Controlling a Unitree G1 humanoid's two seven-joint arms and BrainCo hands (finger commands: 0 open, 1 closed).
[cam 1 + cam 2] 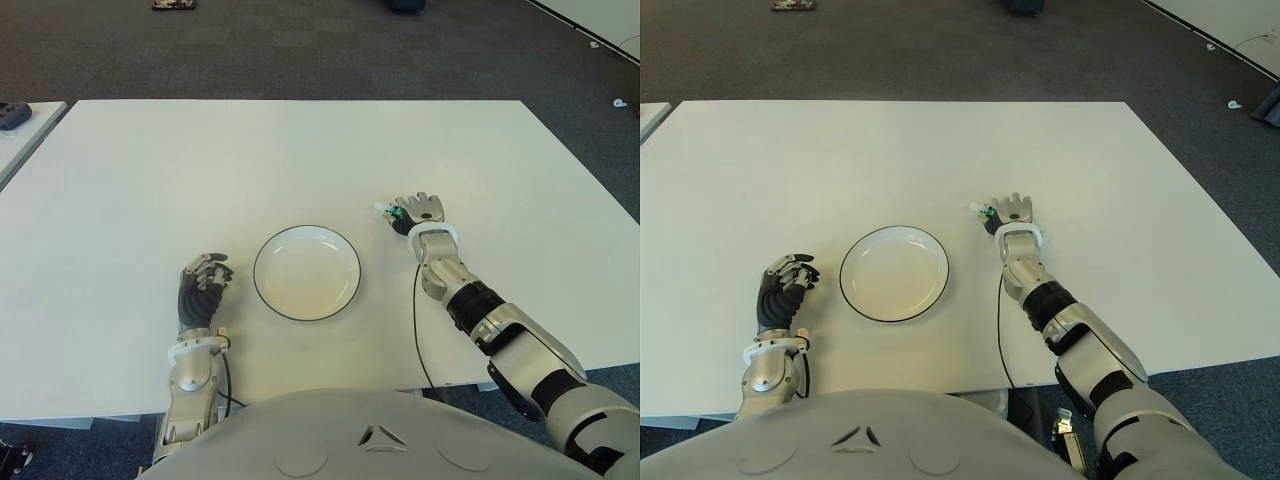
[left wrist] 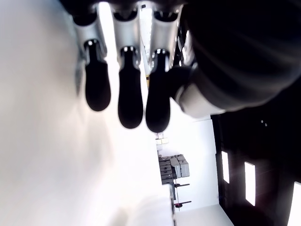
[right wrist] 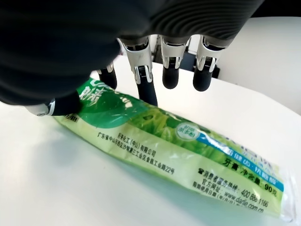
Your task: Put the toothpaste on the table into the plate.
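The fingers (image 3: 144, 80) of the right hand (image 1: 420, 215) were open over one end of the green toothpaste (image 3: 178, 141) pack, thumb and index touching it, the grip seemingly not yet closed. The pack lay flat on the white tabletop (image 1: 500, 180), beside the hand. To do this well, the fingers probably needed to pinch firmly before lifting. The plate (image 1: 306, 272) sat near, toward the robot's left, with bare tabletop between. The left hand (image 1: 203, 285), fingers curled and holding nothing, showed beyond the plate.
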